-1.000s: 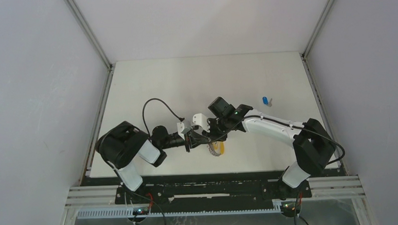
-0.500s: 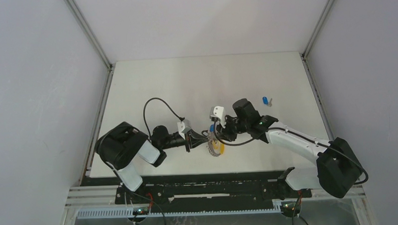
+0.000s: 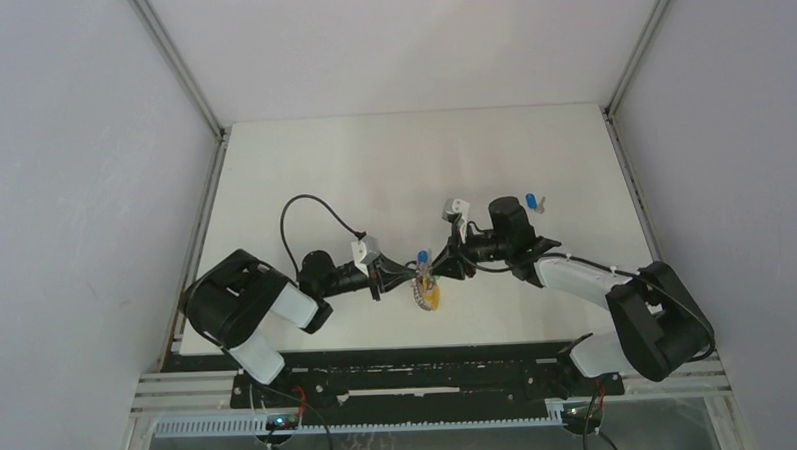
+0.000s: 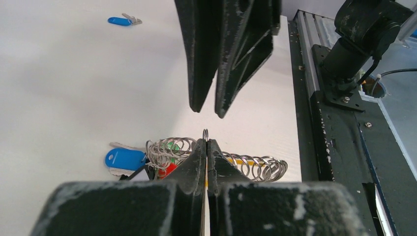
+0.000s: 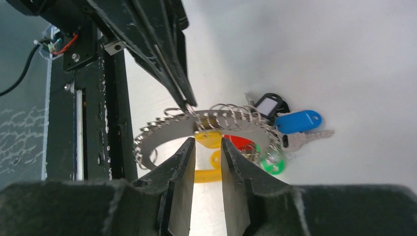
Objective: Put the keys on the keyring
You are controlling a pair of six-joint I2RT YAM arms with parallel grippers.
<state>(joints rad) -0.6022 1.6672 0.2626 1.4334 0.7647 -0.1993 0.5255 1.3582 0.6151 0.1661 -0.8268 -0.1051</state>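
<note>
Left tool (image 4: 206,143) on keyring (image 4: 255,167); right tool (image 5: 207,146) ajar

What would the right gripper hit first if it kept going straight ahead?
Probably the keyring, right in front of the right gripper; the left gripper pinching it sits just beyond. Depth is unclear.

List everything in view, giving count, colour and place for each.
loose key: one, blue cap, far right part of the table, apart from the bunch.
keyring: one, silver with wire coils, near the table's near edge, between the grippers.
capped keys: bunched at the keyring; blue, red, green and yellow caps and a black tag; exact count unclear.
table: one, white.
left gripper: one, black, shut on the keyring's small ring.
right gripper: one, black, open, facing the left gripper at the bunch.
</note>
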